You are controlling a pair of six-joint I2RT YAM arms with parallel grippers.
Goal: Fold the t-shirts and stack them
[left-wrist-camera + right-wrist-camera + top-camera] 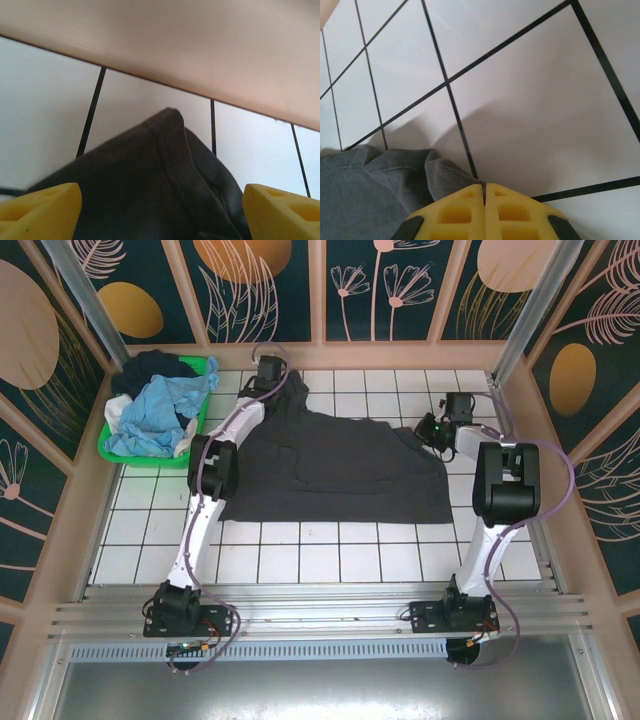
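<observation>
Charcoal shirt [340, 470] lies spread flat across the middle of the tiled table [300, 560]. The left gripper [272, 370] is at its far left corner, tight against the wooden back rail [200, 40], fingers [40, 210] spread wide with cloth between them. The right gripper [484, 188] is at the shirt's right edge, fingertips pressed together right beside a cloth fold; any pinch is hidden. At far left the green basket [103, 445] holds the light blue shirt [150, 410] and darker ones.

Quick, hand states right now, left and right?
Left hand: open, over the charcoal t-shirt.
Right hand: closed at the shirt's edge; whether it pinches cloth cannot be told.
</observation>
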